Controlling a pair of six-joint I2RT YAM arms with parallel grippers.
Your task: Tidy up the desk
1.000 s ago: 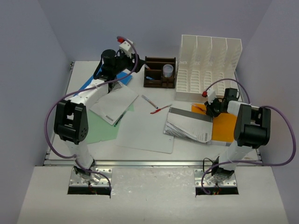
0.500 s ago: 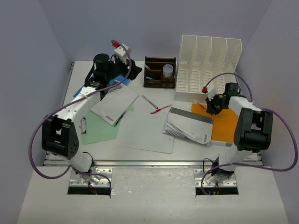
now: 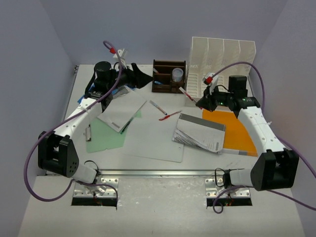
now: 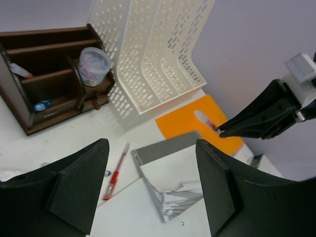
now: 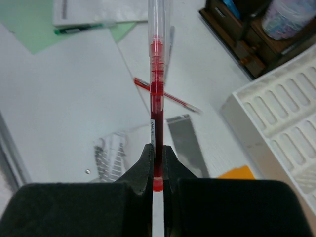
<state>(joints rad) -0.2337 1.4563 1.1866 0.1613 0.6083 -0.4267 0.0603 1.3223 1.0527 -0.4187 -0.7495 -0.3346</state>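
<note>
White desk; right of wooden pen organizer, right gripper raised on outstretched arm, jaws pinching red pen; left of it, left gripper, jaws spread.

robot lab: walled desk, file rack, papers

White desk, red pen, orange folder

left fingers spread, right fingers pinched
</note>
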